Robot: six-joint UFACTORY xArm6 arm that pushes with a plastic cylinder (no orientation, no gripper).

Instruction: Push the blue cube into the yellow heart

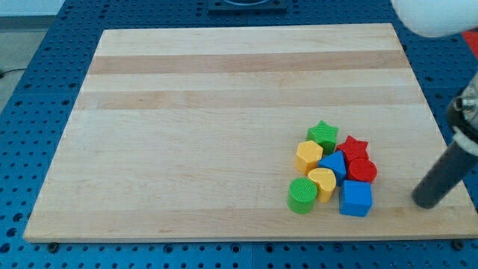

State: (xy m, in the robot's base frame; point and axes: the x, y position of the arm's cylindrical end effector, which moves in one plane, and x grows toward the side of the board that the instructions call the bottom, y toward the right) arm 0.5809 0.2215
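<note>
The blue cube (356, 198) sits at the bottom right of a cluster of blocks near the board's lower right. The yellow heart (323, 181) lies just to its left, touching or nearly touching it. My tip (426, 202) is the dark rod's lower end, on the board to the right of the blue cube, with a gap of bare wood between them.
The cluster also holds a green star (323, 134), a red star (352, 146), a yellow hexagon (308, 156), a blue triangle (334, 164), a red block (363, 171) and a green cylinder (302, 195). The wooden board's (224, 112) right edge lies close to my tip.
</note>
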